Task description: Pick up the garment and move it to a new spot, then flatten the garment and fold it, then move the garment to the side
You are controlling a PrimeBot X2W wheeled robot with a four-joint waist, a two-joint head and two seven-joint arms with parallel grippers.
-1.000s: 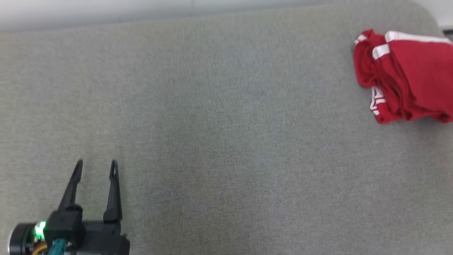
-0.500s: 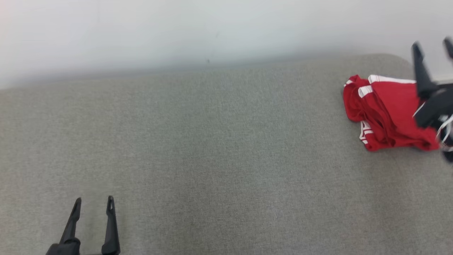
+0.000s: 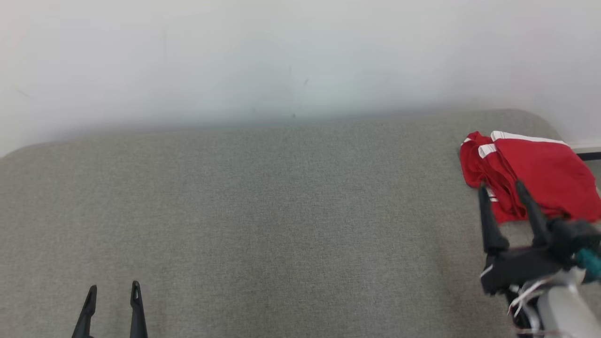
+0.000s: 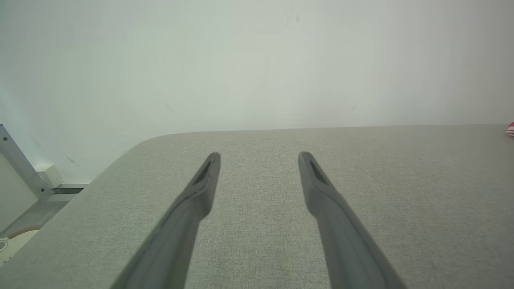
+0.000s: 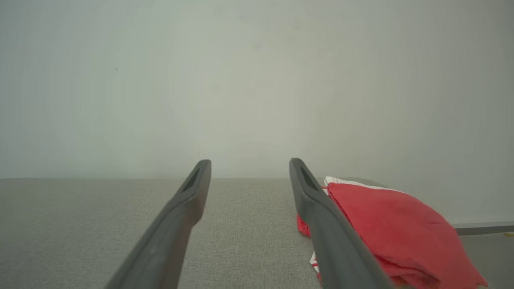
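Head view: a wide grey woven fabric surface (image 3: 281, 211) with rounded corners runs up to a plain pale wall (image 3: 281, 56). A soft red garment with white stripe trim (image 3: 535, 173) lies in a loosely folded heap at the far right corner of the surface. The right gripper (image 3: 501, 187) is at the lower right, its two long dark fingers parted and empty, with the tips overlapping the garment's near edge in the picture; whether they touch the cloth cannot be told. The left gripper (image 3: 113, 286) peeks up from the bottom left, well apart from the garment, its fingers spread and holding nothing.

Left wrist view: the left gripper (image 4: 259, 154) stands released over bare grey fabric. A sliver of the red garment (image 4: 510, 130) shows at the far right edge, and a pale metal frame (image 4: 16, 160) stands beyond the surface's left corner.

Right wrist view: the right gripper (image 5: 249, 161) is wide apart with nothing between its fingers. The red garment (image 5: 393, 216) lies just to the right of the right-hand finger — outside the gap.
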